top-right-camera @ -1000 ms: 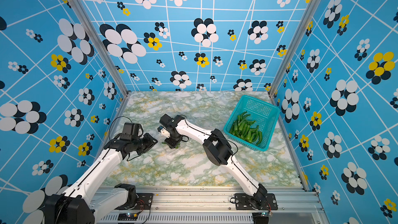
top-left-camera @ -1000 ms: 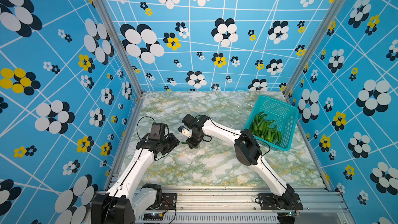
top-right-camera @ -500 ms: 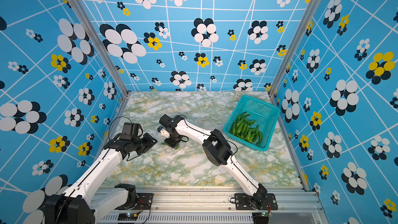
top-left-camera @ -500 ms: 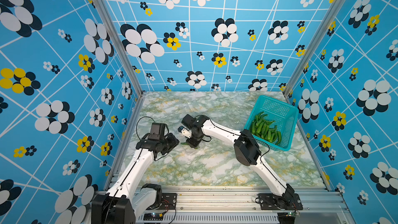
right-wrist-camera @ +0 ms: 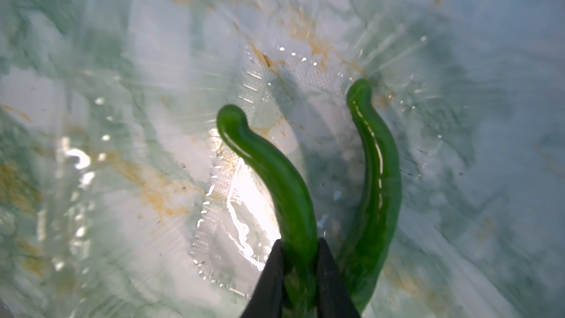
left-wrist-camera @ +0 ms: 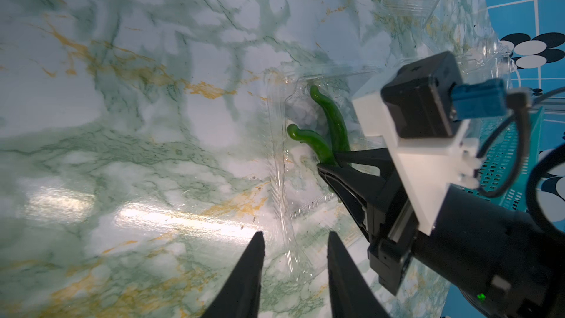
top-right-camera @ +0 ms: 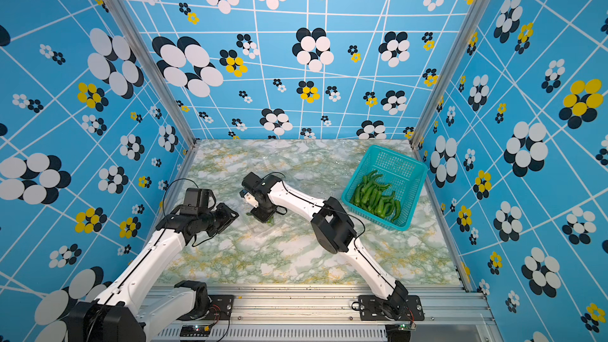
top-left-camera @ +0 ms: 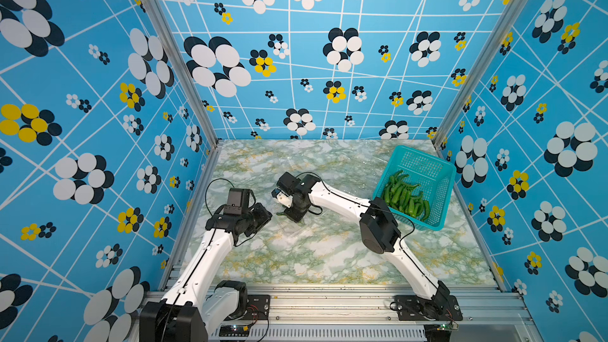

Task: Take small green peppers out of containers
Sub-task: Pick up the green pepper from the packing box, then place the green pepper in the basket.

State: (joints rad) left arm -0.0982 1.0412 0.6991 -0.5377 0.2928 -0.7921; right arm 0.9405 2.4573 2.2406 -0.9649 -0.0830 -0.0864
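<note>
Pepper (right-wrist-camera: 275,178): clamped between right fingers (right-wrist-camera: 269,286); second pepper (right-wrist-camera: 379,178) lies against it.
Left fingers (left-wrist-camera: 244,276): parted, empty, by box (left-wrist-camera: 276,178) rim.
Lift: straight up, slowly, so the second pepper is not dragged along.

— What is sitting at the far right of the worktop (top-left-camera: 312,251)?
— A teal basket (top-left-camera: 424,164) is lying askew there.
— And around the worktop?
— Blue flowered walls (top-left-camera: 329,60) are enclosing three sides.
</note>
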